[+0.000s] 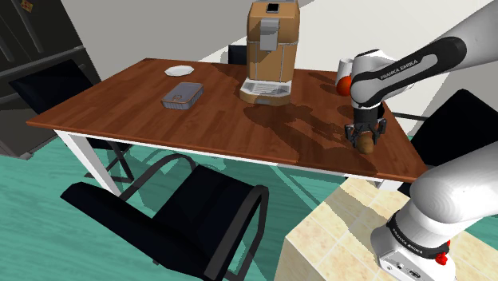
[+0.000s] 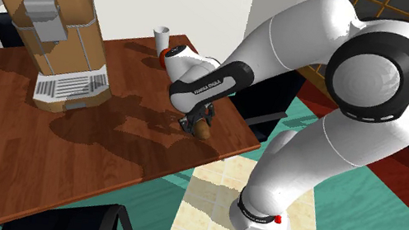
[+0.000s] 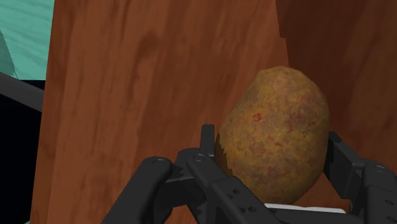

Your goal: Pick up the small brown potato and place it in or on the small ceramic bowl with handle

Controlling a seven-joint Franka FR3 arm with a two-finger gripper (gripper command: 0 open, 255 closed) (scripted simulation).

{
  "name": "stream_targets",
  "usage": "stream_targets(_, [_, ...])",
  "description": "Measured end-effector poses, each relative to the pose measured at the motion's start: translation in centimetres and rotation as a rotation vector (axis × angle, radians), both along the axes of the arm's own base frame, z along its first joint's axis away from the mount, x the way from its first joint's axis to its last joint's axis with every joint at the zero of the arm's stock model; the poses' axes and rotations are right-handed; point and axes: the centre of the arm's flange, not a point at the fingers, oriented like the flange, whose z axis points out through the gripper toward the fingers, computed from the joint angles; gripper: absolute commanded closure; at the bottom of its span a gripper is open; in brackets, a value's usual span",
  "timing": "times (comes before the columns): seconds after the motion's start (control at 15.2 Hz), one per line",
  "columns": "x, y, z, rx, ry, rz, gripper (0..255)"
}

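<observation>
- Your gripper point(image 3: 273, 156) is clenched on the brown potato point(image 3: 275, 130). In the wrist view both black fingers point(image 3: 208, 151) press against its sides.
- In that view the hand cuts off the near end of the potato.
- In the shoulder view the potato point(image 1: 366, 144) hangs under the gripper point(image 1: 365, 136), over the wooden table point(image 1: 160, 120) and near the edge closest to the stand point(image 1: 343, 239). You cannot tell whether it touches the wood.
- In the second exterior view the wrist covers much of the potato point(image 2: 204, 130). A brown end looks out below the gripper point(image 2: 196, 124).
- The white bowl point(image 2: 161, 35) stands at the far edge of the table, well apart from the potato. In the shoulder view the arm hides part of the bowl point(image 1: 342, 63), and its handle is hard to make out.
- The coffee machine point(image 1: 271, 48) stands mid-table. A metal pan point(image 1: 182, 96) and a white plate point(image 1: 179, 71) lie farther toward the shoulder view's left.
</observation>
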Motion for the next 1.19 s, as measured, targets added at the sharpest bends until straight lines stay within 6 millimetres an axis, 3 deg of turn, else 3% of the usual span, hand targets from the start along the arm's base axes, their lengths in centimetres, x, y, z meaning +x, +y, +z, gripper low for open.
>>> stream_targets(0.66, [0.0,0.0,0.2,0.0,0.0,0.0,255])
stream_targets(1.19, [0.0,0.0,4.2,0.0,0.0,0.0,255])
